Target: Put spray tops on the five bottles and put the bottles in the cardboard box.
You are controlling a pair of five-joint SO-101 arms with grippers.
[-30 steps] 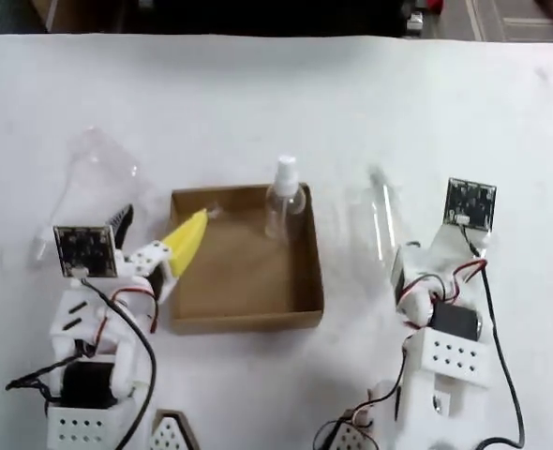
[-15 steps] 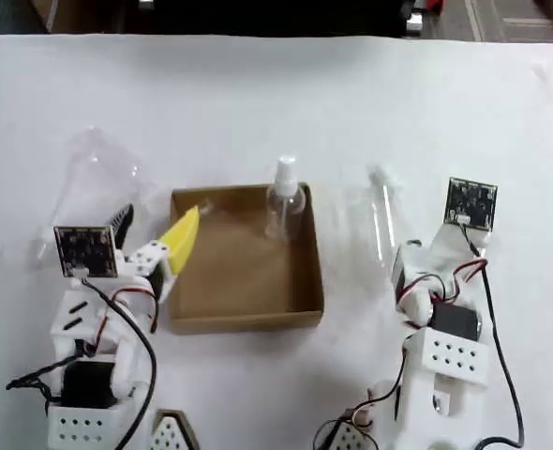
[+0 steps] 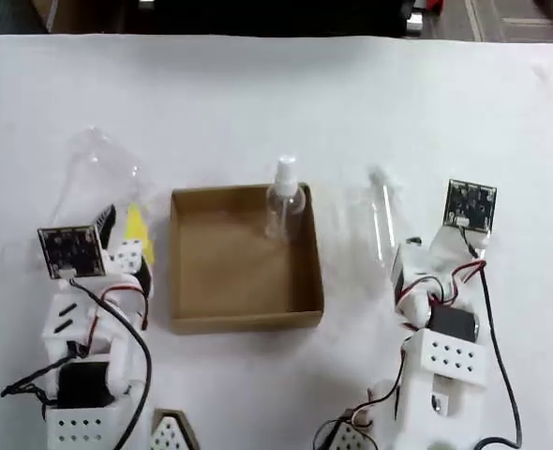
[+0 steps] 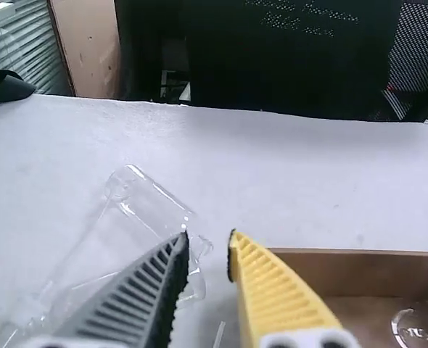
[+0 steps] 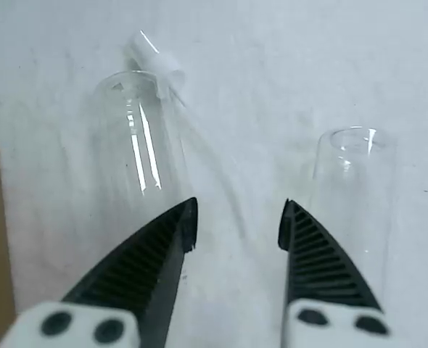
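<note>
1. The left gripper (image 4: 207, 250) is swinging away from the cardboard box (image 3: 244, 321). A moment ago its yellow finger (image 3: 136, 226) was hanging over the box's left wall. Now it is sitting outside the box, just beside that wall.
2. Its fingers are leaving only a narrow gap and are holding nothing.
3. It is now pointing at the clear plastic pile (image 3: 98, 164) to the left of the box. I think it is going for the next bottle there, but I cannot tell the things in that pile apart.
4. One bottle with a spray top (image 3: 284, 199) is standing inside the box, in its far right corner. So one of the five looks done, and most of the job is waiting.
5. The right gripper (image 5: 236, 217) is staying where it was, to the right of the box. Its fingers are standing open with nothing between them.
6. Just past those fingers, a lying bottle (image 5: 138, 152) has a white spray top lying loose beside it, and an open bottle (image 5: 355, 181) is showing a bare mouth. Both are resting on the white counter (image 3: 258, 94) to the right of the box.
7. The clear things are hard to see on the white counter and may roll or slip when pinched. The box's left wall is close to the left gripper and could get bumped.
</note>
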